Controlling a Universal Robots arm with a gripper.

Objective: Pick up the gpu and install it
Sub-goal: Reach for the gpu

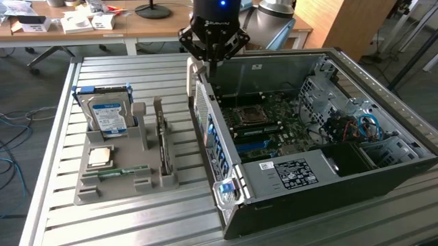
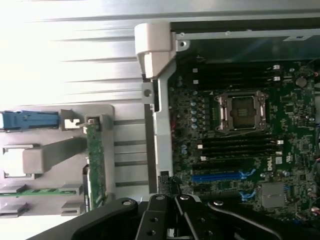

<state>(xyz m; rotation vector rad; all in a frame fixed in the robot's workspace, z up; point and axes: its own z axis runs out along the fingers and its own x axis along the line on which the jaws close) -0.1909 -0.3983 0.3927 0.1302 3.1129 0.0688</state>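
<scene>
The gripper (image 1: 213, 65) hangs just above the rear wall of the computer case (image 1: 329, 202), its fingers pinched together with nothing seen between them. The case lies on its side with the panel off and the motherboard (image 1: 263, 120) facing up. Toward the exterior view's left, the gpu (image 1: 163, 143) stands on edge in a slot of the grey holder (image 1: 110, 192) (well apart from the gripper). A hard drive (image 1: 110, 117) stands upright near it. A processor chip (image 1: 100, 156) and a green memory stick (image 1: 123, 170) lie flat in the holder. Everything sits on a slatted metal table (image 1: 137, 220).
</scene>
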